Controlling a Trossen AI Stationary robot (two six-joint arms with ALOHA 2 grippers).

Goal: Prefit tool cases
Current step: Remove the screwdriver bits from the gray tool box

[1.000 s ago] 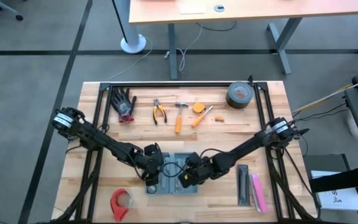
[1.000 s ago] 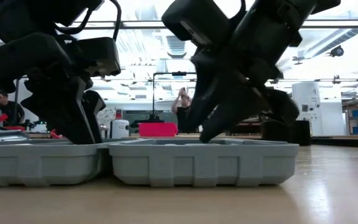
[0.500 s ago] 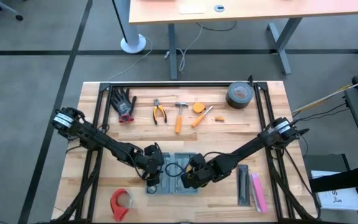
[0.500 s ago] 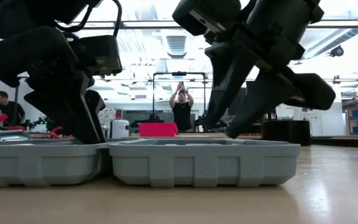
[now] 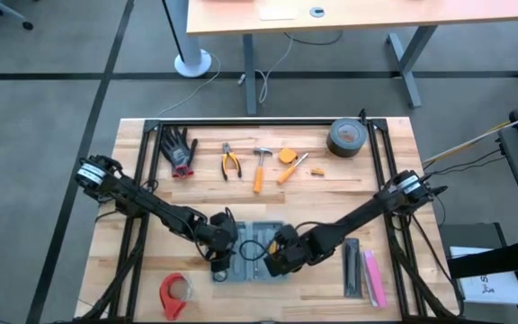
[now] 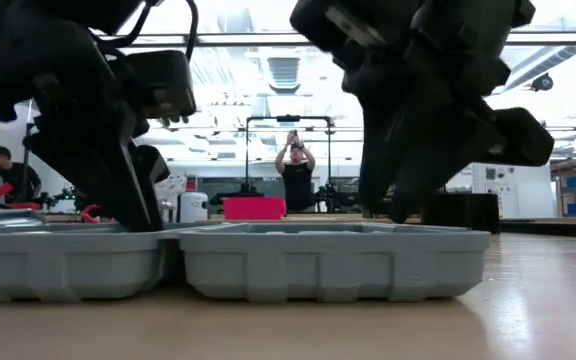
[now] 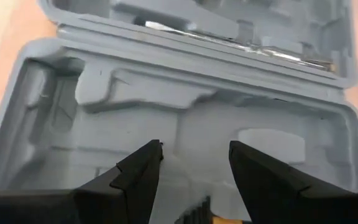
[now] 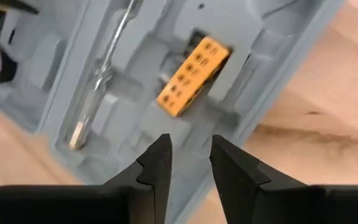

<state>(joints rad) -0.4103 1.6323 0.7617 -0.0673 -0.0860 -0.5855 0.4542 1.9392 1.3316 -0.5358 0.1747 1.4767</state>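
**Both pincers over the open tool case, with parts only half seated**

The tool case (image 5: 252, 249) lies open near the front edge of the worktop (image 5: 331, 189), its two grey halves side by side. The left pincer (image 7: 192, 163) hangs over the left half with its fingers about half open and nothing between them; if it descends off line, a finger could catch a moulded ridge and shove the whole case along the wood. Toward the right, the right pincer (image 8: 190, 157) hovers over the other half with a narrow gap and holds nothing. Below it an orange bit holder (image 8: 193, 76) sits tilted in its slot beside a screwdriver (image 8: 101, 78). A press from that angle could jam the holder crooked or flip it out. With both arms this close, the wrists may also knock together.
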